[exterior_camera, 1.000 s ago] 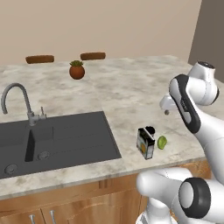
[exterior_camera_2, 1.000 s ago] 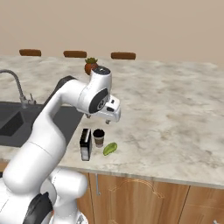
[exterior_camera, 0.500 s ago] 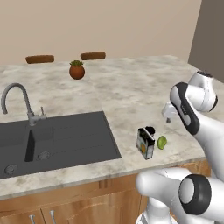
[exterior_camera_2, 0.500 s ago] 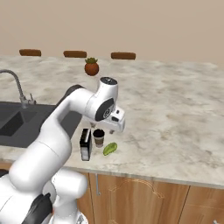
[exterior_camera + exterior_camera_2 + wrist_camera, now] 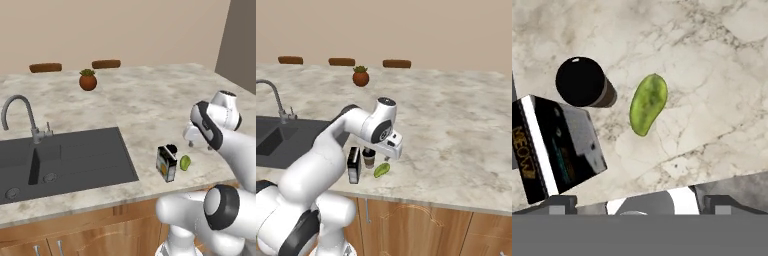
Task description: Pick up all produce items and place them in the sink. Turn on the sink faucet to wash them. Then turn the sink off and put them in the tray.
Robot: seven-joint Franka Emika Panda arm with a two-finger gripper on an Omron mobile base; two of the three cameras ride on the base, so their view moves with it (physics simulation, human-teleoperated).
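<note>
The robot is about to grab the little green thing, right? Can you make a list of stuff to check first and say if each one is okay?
1. Gripper open: ok, the jaws stand wide and hold nothing.
2. Gripper above the green produce item: ok, the hand view looks straight down on it, a bit ahead of the fingertips.
3. Produce item free to grab: ok, it lies flat on the counter, apart from its neighbours.
4. Room beside it: cannot tell; the dark cup and the dark box stand close on one side and a finger might bump them.
5. Sink ready: ok, its visible basins are bare.
6. Faucet off: ok, no water shows.
</note>
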